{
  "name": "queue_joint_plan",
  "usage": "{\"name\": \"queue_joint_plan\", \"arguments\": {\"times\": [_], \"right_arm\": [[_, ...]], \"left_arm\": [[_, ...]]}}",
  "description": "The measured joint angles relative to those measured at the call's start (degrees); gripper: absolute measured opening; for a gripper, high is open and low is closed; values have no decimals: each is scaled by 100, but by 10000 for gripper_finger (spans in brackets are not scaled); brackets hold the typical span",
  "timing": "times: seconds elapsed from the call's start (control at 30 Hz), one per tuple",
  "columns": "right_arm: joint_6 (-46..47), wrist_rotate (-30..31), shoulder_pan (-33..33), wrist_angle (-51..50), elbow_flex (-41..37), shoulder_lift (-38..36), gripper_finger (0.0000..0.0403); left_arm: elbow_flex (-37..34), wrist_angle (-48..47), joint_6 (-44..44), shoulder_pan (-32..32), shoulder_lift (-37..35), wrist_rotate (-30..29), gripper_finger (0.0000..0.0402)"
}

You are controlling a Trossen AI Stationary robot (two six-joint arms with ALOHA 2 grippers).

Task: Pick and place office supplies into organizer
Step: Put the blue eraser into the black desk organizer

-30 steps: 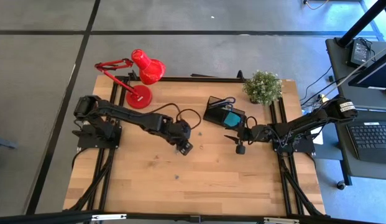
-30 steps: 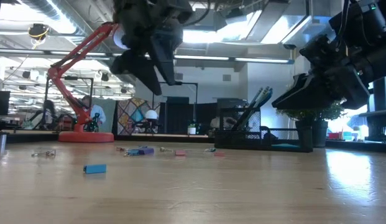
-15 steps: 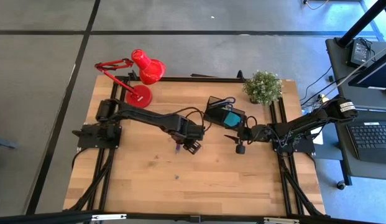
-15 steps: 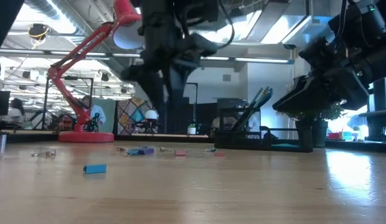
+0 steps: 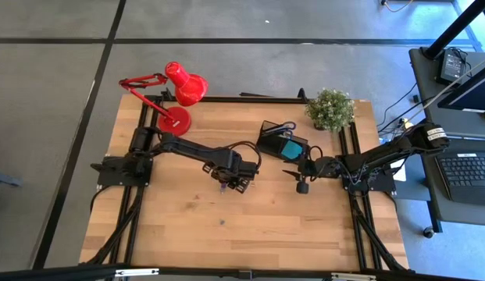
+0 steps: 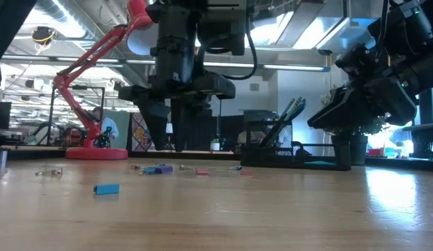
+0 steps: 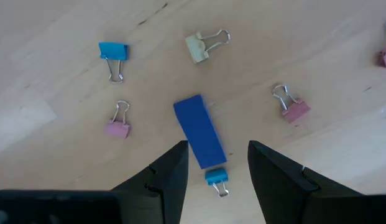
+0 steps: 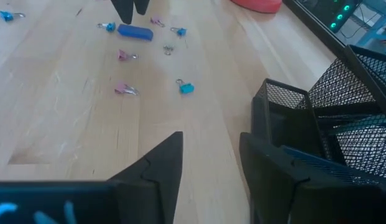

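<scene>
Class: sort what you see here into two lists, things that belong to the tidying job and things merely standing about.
Job: blue eraser-like block; binder clips; mesh organizer; open left gripper above the block; open right gripper beside the organizer.

Standing about: red desk lamp; potted plant.

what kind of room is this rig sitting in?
Likely an open-plan lab or workshop, not a home. The low view shows exposed ceiling ducts and strip lights; the high view shows a bare concrete floor around the wooden table, with a laptop on a side cart.
</scene>
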Motion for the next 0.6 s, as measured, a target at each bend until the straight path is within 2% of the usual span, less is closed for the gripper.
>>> {"name": "queue_joint_plan", "arguments": {"times": [0.37,0.6], "right_arm": [[-49,-4,0,15,0,0,162],[-51,-5,0,15,0,0,162]], "left_arm": [[-194,21,-540,0,2,-18,159],[-569,551,-778,29,4,129,159]]}}
